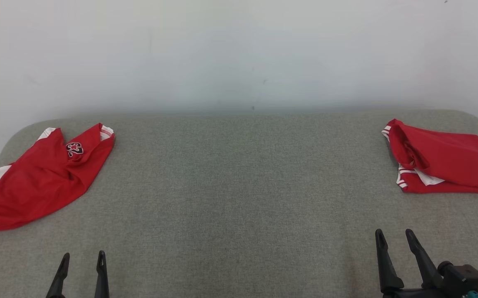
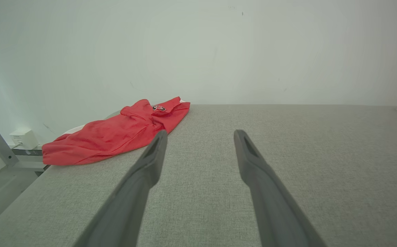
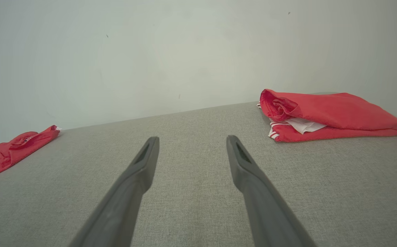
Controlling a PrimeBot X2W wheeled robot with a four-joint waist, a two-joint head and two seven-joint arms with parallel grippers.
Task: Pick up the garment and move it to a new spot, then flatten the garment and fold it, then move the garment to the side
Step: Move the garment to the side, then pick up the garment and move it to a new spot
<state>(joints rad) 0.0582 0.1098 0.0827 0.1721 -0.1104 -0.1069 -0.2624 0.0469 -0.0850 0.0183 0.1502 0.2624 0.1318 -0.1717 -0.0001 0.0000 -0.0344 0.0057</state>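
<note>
Grey fabric-covered table (image 1: 239,198) against a pale wall (image 1: 239,49). Red jersey (image 1: 36,182) lies rumpled at the far-left corner, number patch up; its outer hem seems to overhang the table's edge, though the left wrist view leaves that unsure. Second red garment (image 1: 450,165), already folded, sits at far right, likely finished, so the jersey reads as the one to fetch. Left gripper (image 1: 83,255) and right gripper (image 1: 394,234) both raised above the table at the near edge, jaws spread wide, nothing between them, well apart from either cloth. Risks: a pinch catching one layer only, so the jersey trails and bunches; a pull toward the overhang letting the fabric slide off
</note>
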